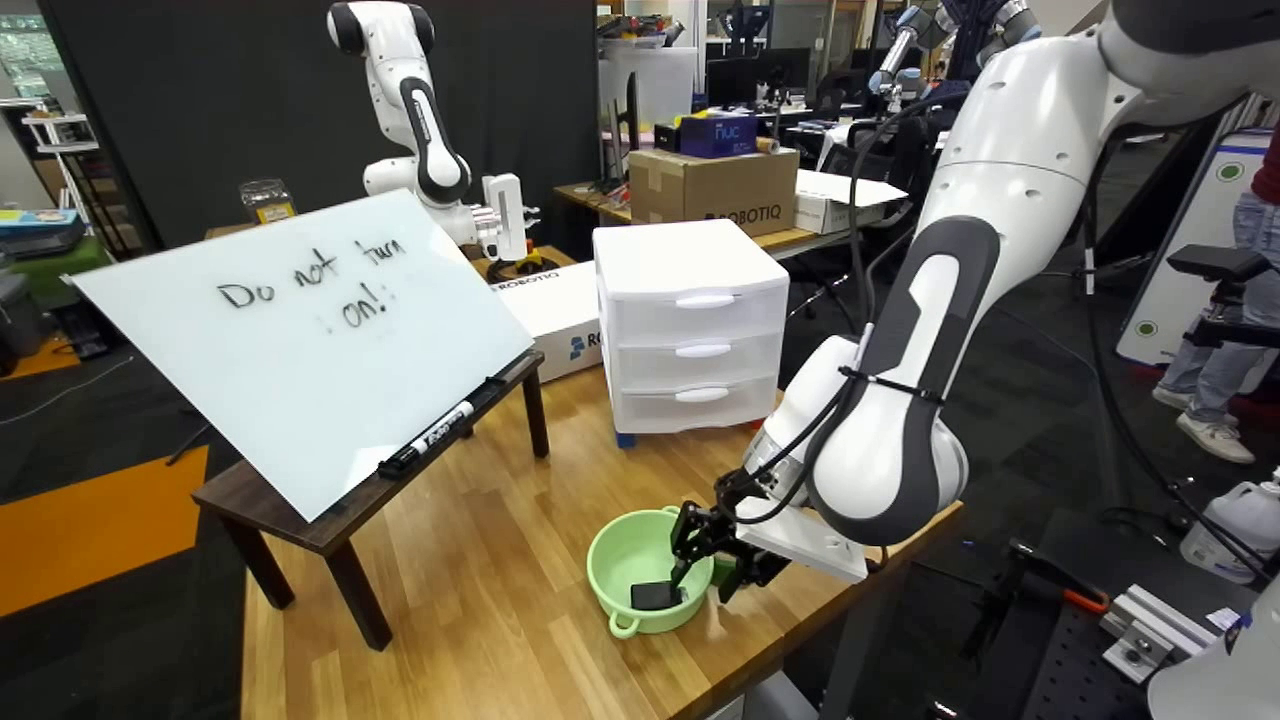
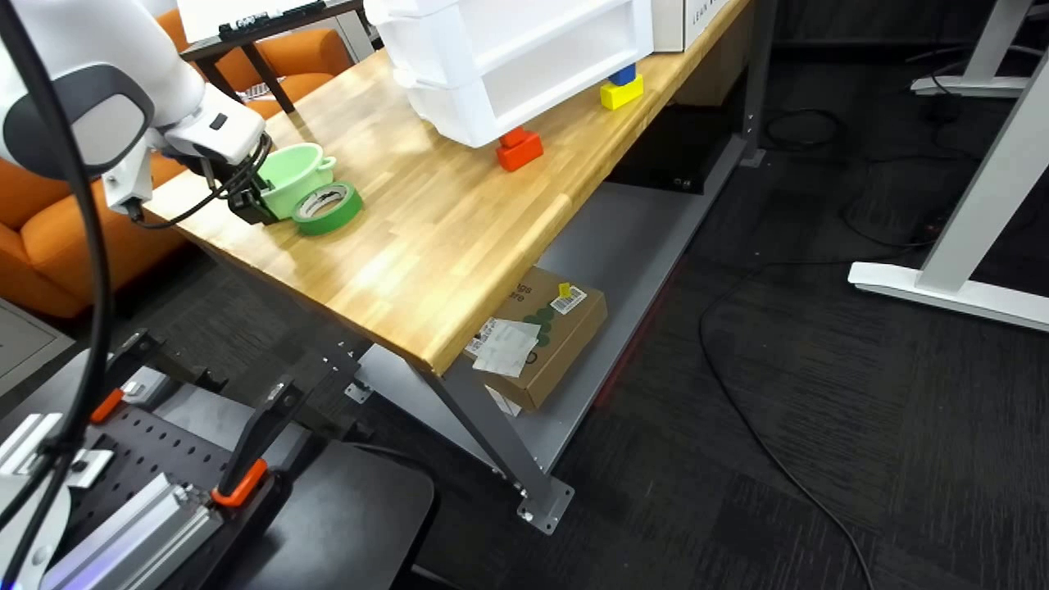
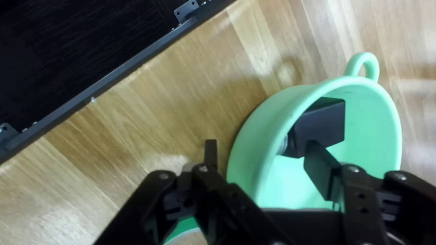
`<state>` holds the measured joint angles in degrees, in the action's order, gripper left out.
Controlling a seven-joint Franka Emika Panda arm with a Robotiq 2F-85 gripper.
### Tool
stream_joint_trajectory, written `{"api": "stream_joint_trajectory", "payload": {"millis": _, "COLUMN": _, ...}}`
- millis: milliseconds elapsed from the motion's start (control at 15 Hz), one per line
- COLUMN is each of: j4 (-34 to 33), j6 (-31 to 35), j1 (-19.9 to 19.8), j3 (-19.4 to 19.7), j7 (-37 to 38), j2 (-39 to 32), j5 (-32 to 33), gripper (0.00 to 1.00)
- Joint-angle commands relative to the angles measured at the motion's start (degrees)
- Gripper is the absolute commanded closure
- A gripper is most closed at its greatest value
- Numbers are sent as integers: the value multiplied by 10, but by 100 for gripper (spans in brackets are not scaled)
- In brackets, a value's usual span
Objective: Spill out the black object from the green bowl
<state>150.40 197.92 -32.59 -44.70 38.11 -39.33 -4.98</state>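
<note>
Inside bowl (image 3: pixel 371 143) — black object (image 3: pixel 320 124), part-hidden

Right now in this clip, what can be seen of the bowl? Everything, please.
The bowl is round, light green and plastic-looking, with a wide mouth and small loop handles. It stands upright on the table beside the tape, the black object lying inside. The open pincer straddles its wall, one finger inside, one outside; contact cannot be told.
</note>
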Motion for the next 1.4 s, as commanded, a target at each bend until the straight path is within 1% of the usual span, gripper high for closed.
{"api": "stream_joint_trajectory", "payload": {"millis": 0, "j4": -1, "j6": 0, "j1": -4, "j3": -11, "j7": -9, "j2": 8, "j5": 9, "gripper": 1}}
{"api": "stream_joint_trajectory", "payload": {"millis": 400, "j4": 4, "j6": 0, "j1": 24, "j3": -13, "j7": -42, "j2": 56, "j5": 15, "gripper": 0}}
{"api": "stream_joint_trajectory", "payload": {"millis": 733, "j4": 16, "j6": 0, "j1": 37, "j3": -26, "j7": -53, "j2": 93, "j5": 26, "gripper": 0}}
{"api": "stream_joint_trajectory", "payload": {"millis": 933, "j4": 21, "j6": 0, "j1": 25, "j3": -42, "j7": -54, "j2": 102, "j5": 36, "gripper": 0}}
{"api": "stream_joint_trajectory", "payload": {"millis": 1133, "j4": 24, "j6": 0, "j1": 15, "j3": -49, "j7": -53, "j2": 108, "j5": 46, "gripper": 0}}
{"api": "stream_joint_trajectory", "payload": {"millis": 1333, "j4": 29, "j6": 0, "j1": 21, "j3": -48, "j7": -55, "j2": 115, "j5": 50, "gripper": 0}}
